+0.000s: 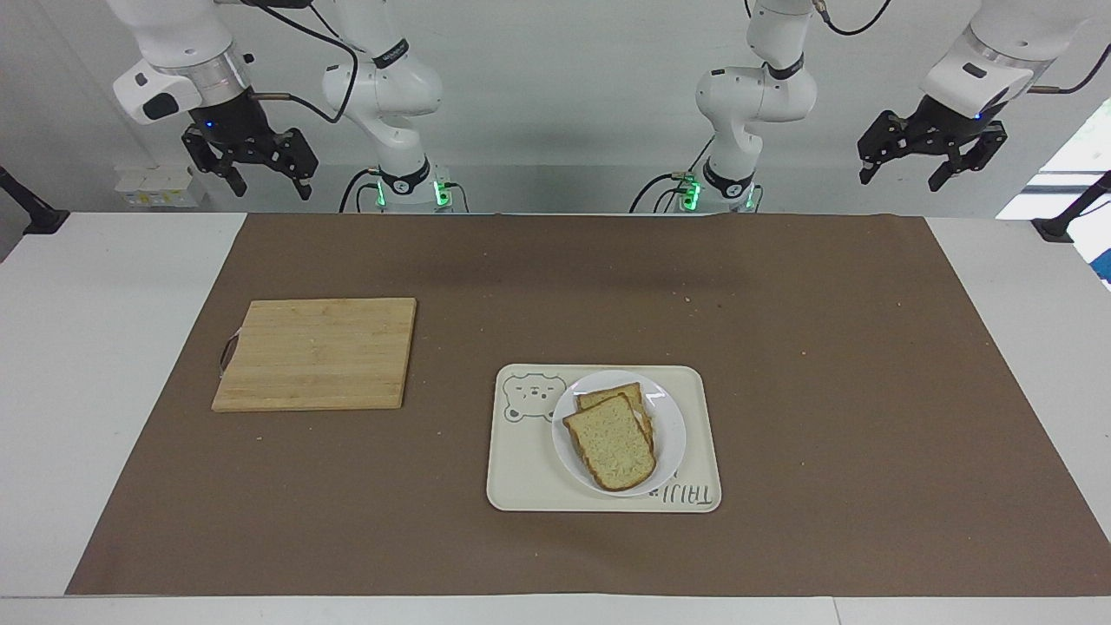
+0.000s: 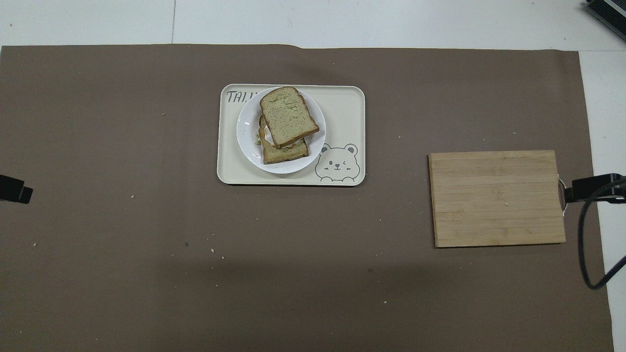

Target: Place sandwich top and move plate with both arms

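Note:
The sandwich top [image 1: 610, 441], a tan slice with a brown crust, lies askew on a lower bread slice [image 1: 627, 397] on the small white plate [image 1: 671, 427]. It also shows in the overhead view [image 2: 288, 116], on the plate [image 2: 247, 139]. The plate sits on a cream bear tray [image 1: 521, 473]. My right gripper [image 1: 271, 187] hangs open and empty, high above the right arm's end of the table by the robots' edge. My left gripper [image 1: 903, 178] hangs open and empty, high above the left arm's end. Only their tips show in the overhead view.
A wooden cutting board [image 1: 317, 353] lies on the brown mat toward the right arm's end, nearer to the robots than the tray; it also shows in the overhead view [image 2: 496, 198]. Crumbs are scattered on the mat. The tray [image 2: 342, 112] lies mid-table.

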{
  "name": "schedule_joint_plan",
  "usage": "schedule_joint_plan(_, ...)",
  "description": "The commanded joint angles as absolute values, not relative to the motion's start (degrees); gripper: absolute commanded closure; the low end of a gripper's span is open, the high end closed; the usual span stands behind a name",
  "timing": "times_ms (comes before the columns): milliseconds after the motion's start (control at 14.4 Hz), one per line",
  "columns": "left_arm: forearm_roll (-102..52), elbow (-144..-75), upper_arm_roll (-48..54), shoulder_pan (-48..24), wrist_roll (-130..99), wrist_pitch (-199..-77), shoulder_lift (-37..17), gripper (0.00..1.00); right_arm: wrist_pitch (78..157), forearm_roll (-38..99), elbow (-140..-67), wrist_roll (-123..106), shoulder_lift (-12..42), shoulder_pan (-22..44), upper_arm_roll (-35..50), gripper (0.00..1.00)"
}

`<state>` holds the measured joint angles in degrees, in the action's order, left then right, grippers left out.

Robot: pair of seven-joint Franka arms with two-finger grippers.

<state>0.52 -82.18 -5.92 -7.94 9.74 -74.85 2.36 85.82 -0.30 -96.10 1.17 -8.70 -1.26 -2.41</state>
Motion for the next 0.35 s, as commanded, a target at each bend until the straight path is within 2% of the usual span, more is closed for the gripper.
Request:
schedule_joint_plan(0, -0.4, -83.1, -6.0, -7.9, 8.9, -75.5, 3.3, 0.0, 85.8, -0.8, -97.6, -1.8, -10.2, -2.3, -2.7, 0.0)
schedule_joint_plan(279, -1.5, -83.1, -6.2, -7.9, 8.8, -75.5, 3.3, 0.0, 85.9, -0.8, -97.6, -2.0, -10.2, -2.2, -2.9, 0.0)
